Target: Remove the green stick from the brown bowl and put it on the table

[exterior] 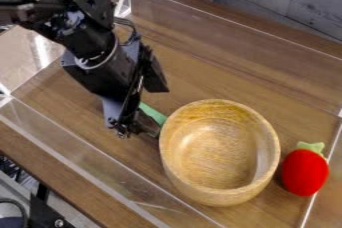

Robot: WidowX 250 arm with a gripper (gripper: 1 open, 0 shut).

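Observation:
The brown bowl point(219, 150) stands on the table point(227, 67) right of centre, and its inside shows nothing in it. The green stick point(154, 117) lies flat on the table just left of the bowl's rim, partly covered by my gripper. My black gripper point(130, 122) points down to the right beside the stick with its jaws open, fingertips low over the tabletop. I cannot tell whether a fingertip touches the stick.
A red strawberry-shaped toy point(303, 171) sits on the table right of the bowl, near the right acrylic wall. Low clear walls point(80, 157) enclose the tabletop on all sides. The arm's dark body fills the upper left.

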